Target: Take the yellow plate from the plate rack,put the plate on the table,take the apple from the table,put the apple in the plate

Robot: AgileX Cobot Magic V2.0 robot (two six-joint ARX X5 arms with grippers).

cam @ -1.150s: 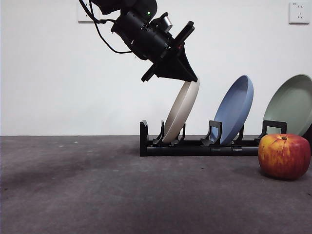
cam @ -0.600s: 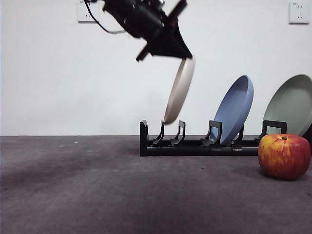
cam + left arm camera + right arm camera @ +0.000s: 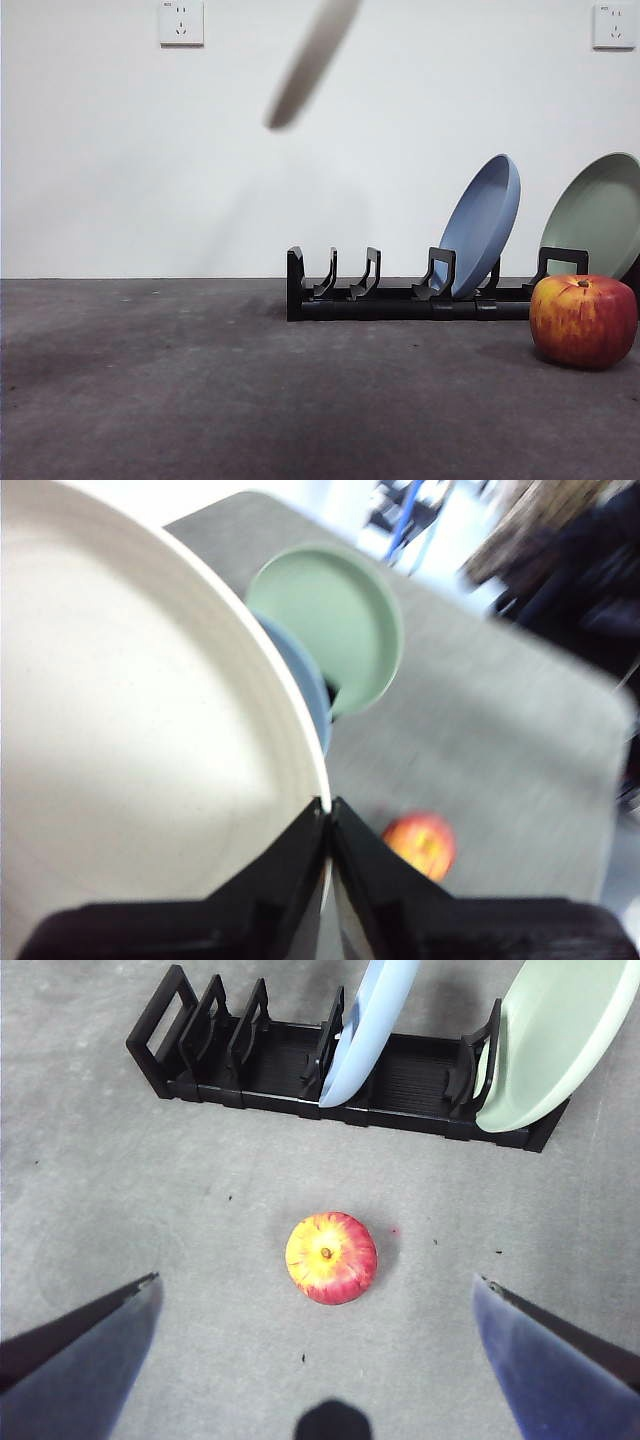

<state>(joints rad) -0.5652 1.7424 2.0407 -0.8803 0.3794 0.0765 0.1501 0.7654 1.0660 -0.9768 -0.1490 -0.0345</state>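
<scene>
Yellow plate up in the air, well clear of the plate rack, pinched at its rim by the left gripper with jaws clamped tight on the edge. From the front, only a blurred, tilted streak high against the wall, probably the plate's lower edge, though too smeared to be sure. No arm visible in that front shot.

Rack sitting on the table, nearest slots empty. Blue plate leaning in a middle slot, pale green plate leaning in the far one, cut off by the frame edge. Both also visible past the yellow plate's rim in the left wrist view, blue tucked half behind it, green beyond.

Apple resting on the table just in front of the rack's green-plate end, stem dimple up, not touching the rack. Same apple a blurry red-orange blob in the left wrist view.

Right gripper hanging well above the table, jaws spread wide apart, nothing between them, apple lying below, about midway between the two jaws. Rack farther out with blue plate and green plate in their slots.
</scene>
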